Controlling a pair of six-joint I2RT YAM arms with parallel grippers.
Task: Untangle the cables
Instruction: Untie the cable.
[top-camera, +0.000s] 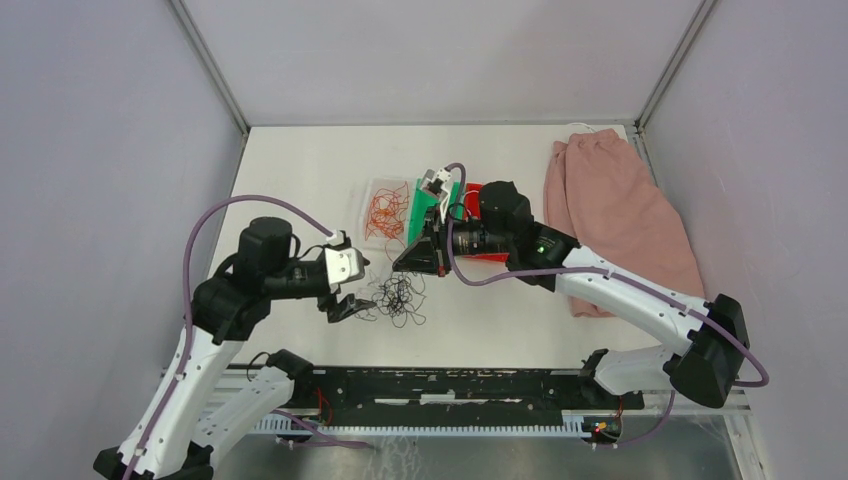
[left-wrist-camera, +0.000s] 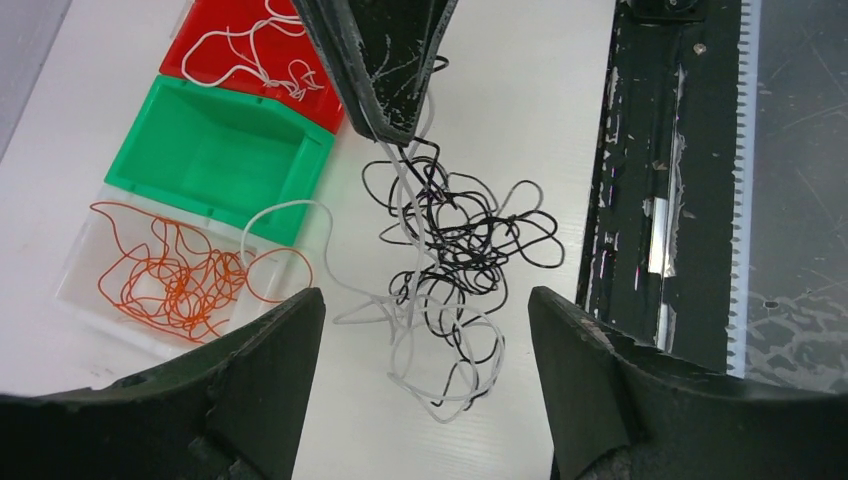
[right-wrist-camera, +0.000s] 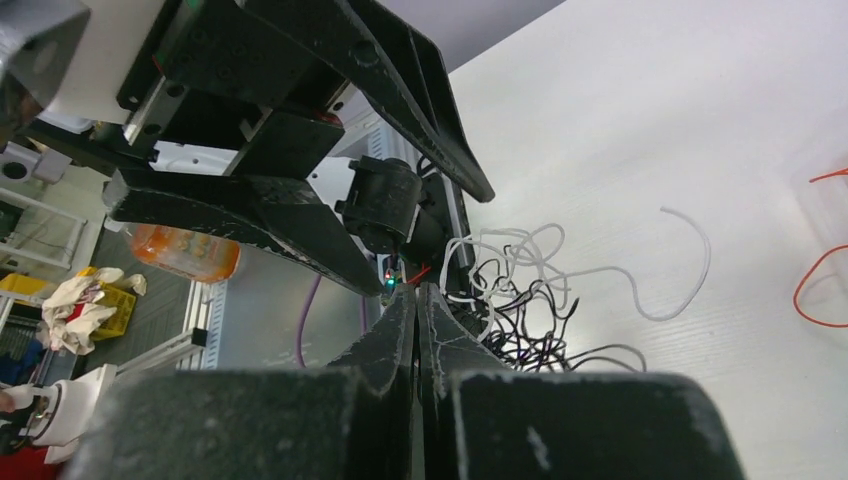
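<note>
The cables form a loose clump (top-camera: 400, 298) of black and white wires on the white table between my grippers. It also shows in the left wrist view (left-wrist-camera: 460, 240) and the right wrist view (right-wrist-camera: 520, 290). My right gripper (top-camera: 402, 265) is shut on a white wire at the clump's far edge, and the wire hangs from its tip (left-wrist-camera: 395, 135). Its jaws are pressed together in its own view (right-wrist-camera: 415, 292). My left gripper (top-camera: 345, 305) is open and empty at the clump's left side, with its fingers (left-wrist-camera: 270, 350) set wide around the near end.
A clear tray (left-wrist-camera: 85, 290) holds orange wires (left-wrist-camera: 170, 280). Beside it stand a green bin (left-wrist-camera: 215, 155) and a red bin (left-wrist-camera: 215, 25) holding a white wire. A pink cloth (top-camera: 615, 215) lies at the far right. A black rail (top-camera: 450, 385) runs along the near edge.
</note>
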